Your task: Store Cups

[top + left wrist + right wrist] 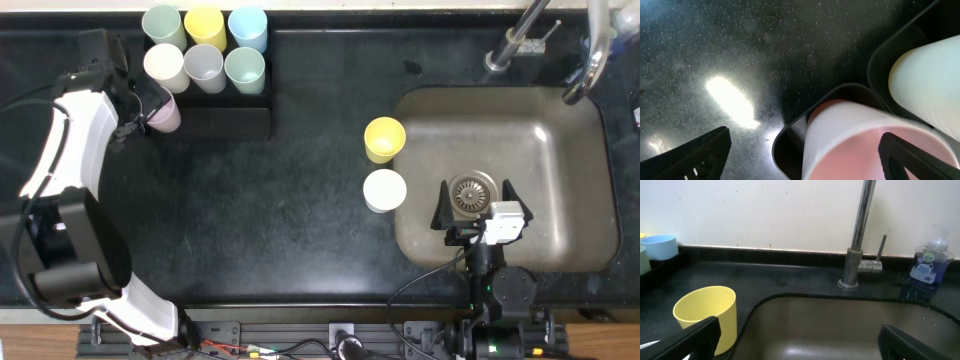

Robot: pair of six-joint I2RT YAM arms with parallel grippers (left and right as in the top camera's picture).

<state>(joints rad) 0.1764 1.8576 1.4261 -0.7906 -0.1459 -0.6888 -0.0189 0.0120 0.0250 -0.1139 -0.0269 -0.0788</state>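
At the rack [232,123], a pink cup [165,115]

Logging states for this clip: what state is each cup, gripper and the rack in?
pink cup: tilted, partly in a rack slot.
yellow cup: upright on counter, empty.
white cup: standing on counter.
rack: six cups stored.
left gripper: open around pink cup.
right gripper: open, empty, over sink.

Between the left gripper's [805,136] fingers, the pink cup [865,140] runs off the picture's edge, and its far end is hidden inside the black rack's [785,150] slot. The white cup [930,85] beside it is cropped too. One finger of the right gripper [800,325] covers part of the yellow cup [710,307] just ahead of it.
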